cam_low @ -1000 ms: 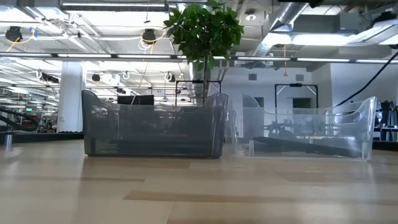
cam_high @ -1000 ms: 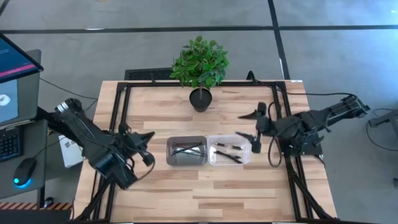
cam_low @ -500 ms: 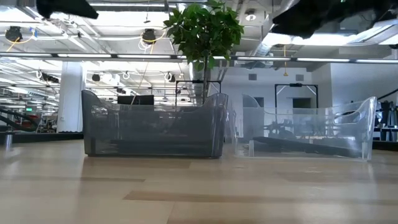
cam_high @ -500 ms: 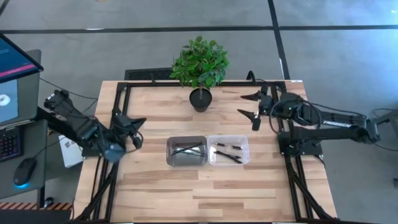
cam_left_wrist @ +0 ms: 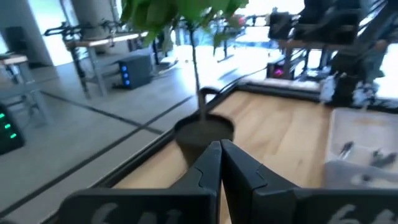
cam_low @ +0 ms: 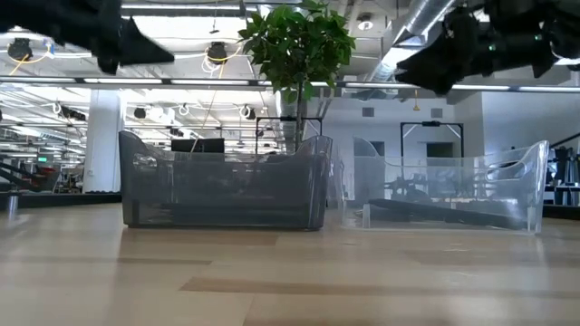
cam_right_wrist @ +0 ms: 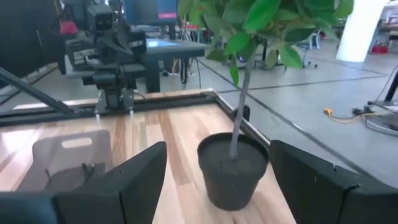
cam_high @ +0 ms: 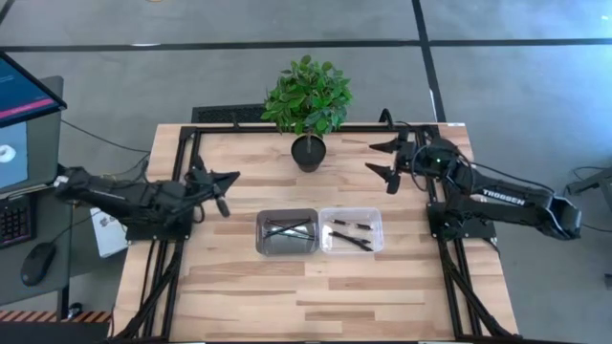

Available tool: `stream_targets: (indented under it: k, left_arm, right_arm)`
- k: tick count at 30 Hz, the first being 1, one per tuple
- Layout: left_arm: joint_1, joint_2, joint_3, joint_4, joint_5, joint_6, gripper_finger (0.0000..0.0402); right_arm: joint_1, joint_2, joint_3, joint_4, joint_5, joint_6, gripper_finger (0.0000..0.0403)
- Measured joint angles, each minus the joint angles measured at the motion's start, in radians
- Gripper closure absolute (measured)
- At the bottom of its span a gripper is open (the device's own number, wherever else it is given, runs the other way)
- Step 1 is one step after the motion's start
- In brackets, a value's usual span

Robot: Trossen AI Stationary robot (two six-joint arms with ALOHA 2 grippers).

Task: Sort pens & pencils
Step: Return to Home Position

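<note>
1. While both arms hang above the tabletop (cam_high: 287, 296), neither one has hold of anything.
2. Left end effector (cam_high: 228, 191): on the left-arm side of the potted plant (cam_high: 308, 96), well apart from it, pointing toward it. The left wrist view shows its fingers (cam_left_wrist: 208, 165) pressed together at the tips, with nothing between them.
3. Right end effector (cam_high: 375, 159): on the other side of the plant, near the pot (cam_high: 309, 151), facing it. Its fingers (cam_right_wrist: 134, 177) are spread wide and hold nothing; the right wrist view shows the pot beyond the gap.
4. Dark bin (cam_high: 260, 234) and clear bin (cam_high: 380, 229): side by side and touching, out in front of the plant toward the tabletop's middle. The dark one is on the left-arm side, the clear one on the right-arm side.
5. Pencils (cam_high: 287, 229): thin sticks lying in the dark bin, crossed over each other.
6. Pens (cam_high: 350, 240): short black sticks lying flat in the clear bin; the exact count is hard to tell.
7. Low view: both bins stand upright in front of the plant, with both end effectors high above them.
</note>
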Motion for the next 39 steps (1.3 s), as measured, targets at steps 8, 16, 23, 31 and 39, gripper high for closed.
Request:
stream_targets:
  k: [8,16,23,31,39]
  left_arm:
    - [0.048,-0.091,-0.079,0.033,0.032,0.022,0.0401]
    - [0.046,-0.252,-0.147,0.023,0.031,0.063,0.0402]
    - [0.046,-0.405,-0.194,-0.021,0.030,0.079,0.0402]
    - [0.046,-0.478,-0.197,-0.136,0.023,0.051,0.0402]
    - [0.046,-0.476,-0.197,-0.150,0.020,0.050,0.0402]
  right_arm:
    - [-0.004,-0.057,-0.103,0.089,0.006,0.008,0.0092]
    - [-0.046,-0.204,-0.192,0.098,0.030,0.032,0.0092]
    - [-0.082,-0.371,-0.212,-0.016,0.031,0.060,0.0092]
    - [-0.082,-0.557,-0.213,-0.196,0.040,0.067,0.0092]
    - [-0.082,-0.717,-0.213,-0.342,0.071,0.079,0.0092]
